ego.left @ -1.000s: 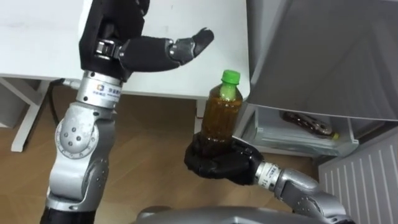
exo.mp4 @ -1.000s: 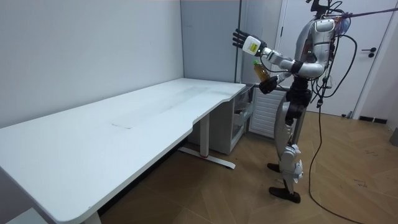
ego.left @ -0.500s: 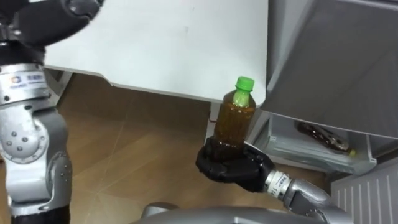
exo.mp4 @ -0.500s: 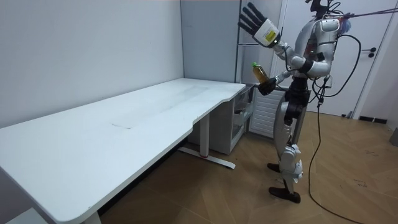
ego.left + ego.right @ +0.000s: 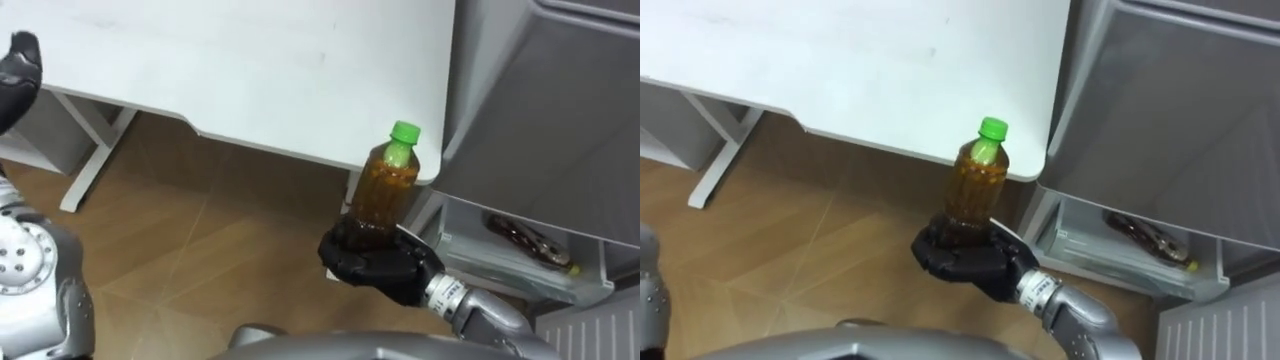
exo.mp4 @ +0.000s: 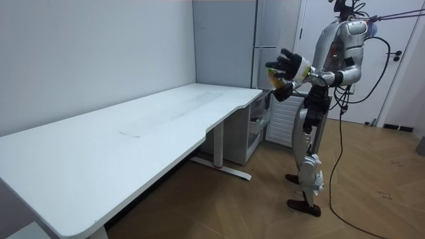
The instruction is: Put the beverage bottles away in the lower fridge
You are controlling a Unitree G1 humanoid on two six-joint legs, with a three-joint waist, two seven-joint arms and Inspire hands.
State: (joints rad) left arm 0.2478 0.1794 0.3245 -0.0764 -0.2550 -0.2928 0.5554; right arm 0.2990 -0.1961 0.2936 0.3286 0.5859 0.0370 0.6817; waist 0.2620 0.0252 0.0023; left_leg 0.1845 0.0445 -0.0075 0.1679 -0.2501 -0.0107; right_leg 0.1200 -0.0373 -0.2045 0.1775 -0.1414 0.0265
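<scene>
The robot stands on the wooden floor in front of the tall grey fridge [image 6: 267, 40], with its body turned toward it. Its right hand [image 5: 378, 266] is low in front of the fridge, and the dark fingers are wrapped tightly around the bottom part of the bottle [image 5: 385, 190]. The bottle is upright in this grasp. It contains an amber-brown drink and has a green cap [image 5: 405, 131], and the cap is close to the lower edge of the fridge's grey door, a little to the left of it. The bottle does not touch the fridge.

Under the grey door I can see a pale shelf [image 5: 480, 248] of the lower part of the fridge. A dark brownish bottle [image 5: 520, 236] lies on this shelf. What it holds exactly, I cannot tell.

The left hand [image 6: 289, 64] is lifted at chest height in front of the fridge, above the bottle. Its fingers are spread apart and it holds nothing.

The white table [image 6: 133, 133] reaches up to the fridge on its left side, and its rounded corner lies just behind the bottle.
</scene>
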